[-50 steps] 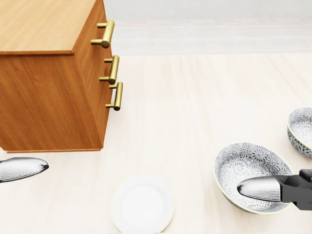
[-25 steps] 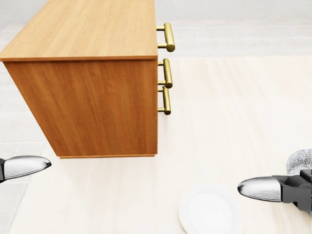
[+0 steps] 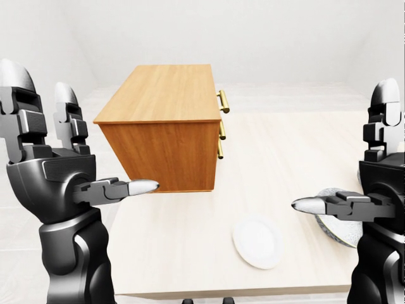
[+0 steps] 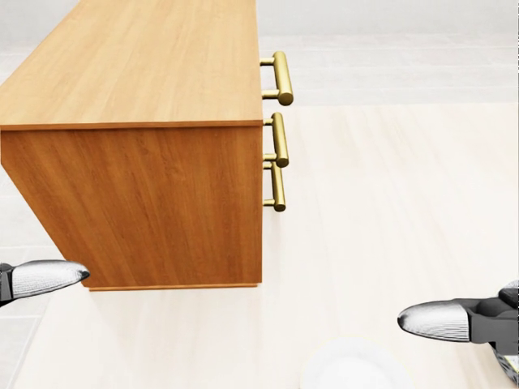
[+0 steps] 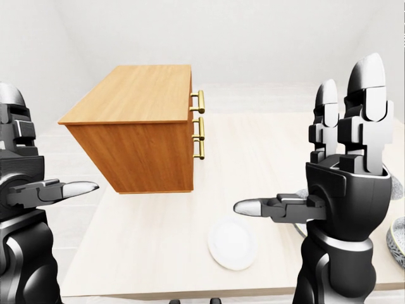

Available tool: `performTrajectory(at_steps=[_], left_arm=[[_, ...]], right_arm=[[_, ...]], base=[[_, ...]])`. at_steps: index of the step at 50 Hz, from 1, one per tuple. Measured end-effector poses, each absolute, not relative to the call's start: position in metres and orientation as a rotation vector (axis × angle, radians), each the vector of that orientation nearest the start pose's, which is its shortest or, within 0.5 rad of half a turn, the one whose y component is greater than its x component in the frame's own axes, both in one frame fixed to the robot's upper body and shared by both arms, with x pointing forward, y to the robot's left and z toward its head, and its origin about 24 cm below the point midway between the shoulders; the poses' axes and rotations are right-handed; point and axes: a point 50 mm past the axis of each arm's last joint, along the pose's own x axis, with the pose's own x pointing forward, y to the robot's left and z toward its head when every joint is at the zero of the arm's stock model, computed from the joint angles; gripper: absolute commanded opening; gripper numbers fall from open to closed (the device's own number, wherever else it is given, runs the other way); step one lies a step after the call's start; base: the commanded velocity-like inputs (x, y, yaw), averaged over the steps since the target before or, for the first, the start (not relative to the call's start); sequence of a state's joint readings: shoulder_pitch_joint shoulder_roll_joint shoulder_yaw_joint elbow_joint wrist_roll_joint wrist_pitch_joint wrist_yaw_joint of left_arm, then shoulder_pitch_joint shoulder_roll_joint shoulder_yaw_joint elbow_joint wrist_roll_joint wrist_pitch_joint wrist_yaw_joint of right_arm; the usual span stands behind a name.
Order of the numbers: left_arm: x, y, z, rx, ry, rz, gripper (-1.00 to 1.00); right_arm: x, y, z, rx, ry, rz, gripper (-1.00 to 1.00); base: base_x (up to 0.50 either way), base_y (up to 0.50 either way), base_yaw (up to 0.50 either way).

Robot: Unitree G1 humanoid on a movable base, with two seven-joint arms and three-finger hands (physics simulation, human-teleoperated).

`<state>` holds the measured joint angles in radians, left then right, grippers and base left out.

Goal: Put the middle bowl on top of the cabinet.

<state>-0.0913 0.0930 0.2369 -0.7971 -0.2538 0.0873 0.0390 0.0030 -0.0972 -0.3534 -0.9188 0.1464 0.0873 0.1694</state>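
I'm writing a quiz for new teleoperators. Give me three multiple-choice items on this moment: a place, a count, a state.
1. The white plate lies: A on the floor; B on the table; C on a shelf.
2. The cabinet has how many brass handles? A one; B three; C five.
3. The left hand and right hand are: A open, empty; B both fists; C shut on the plate.
Answers: B, it rests on the tabletop; B, three show in the head view; A, fingers stand extended, nothing held.

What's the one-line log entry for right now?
left hand: open, empty | right hand: open, empty | patterned bowl: on table, partly behind right hand | white plate: on table | wooden cabinet: on table
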Motion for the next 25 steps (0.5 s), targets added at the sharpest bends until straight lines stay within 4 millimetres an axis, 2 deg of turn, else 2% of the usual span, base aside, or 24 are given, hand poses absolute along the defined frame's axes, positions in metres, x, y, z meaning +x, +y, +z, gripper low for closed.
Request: performTrajectory(at_steps=[4, 16, 25], left_arm=[[0.195, 0.191, 0.227, -0.091, -0.818, 0.090, 1.00], [0.195, 0.191, 0.226, -0.089, -0.815, 0.090, 1.00], [0.195, 0.191, 0.227, -0.090, -0.817, 0.090, 1.00]], right_arm=[[0.166, -0.199, 0.231, -0.180, -0.838, -0.056, 1.00], [0.164, -0.203, 0.231, -0.184, -0.836, -0.085, 1.00], [0.162, -0.212, 0.223, -0.249, -0.771, -0.124, 1.00]], base=[[0.37, 0.00, 0.00], [0.00, 0.00, 0.00], [0.00, 0.00, 0.00]])
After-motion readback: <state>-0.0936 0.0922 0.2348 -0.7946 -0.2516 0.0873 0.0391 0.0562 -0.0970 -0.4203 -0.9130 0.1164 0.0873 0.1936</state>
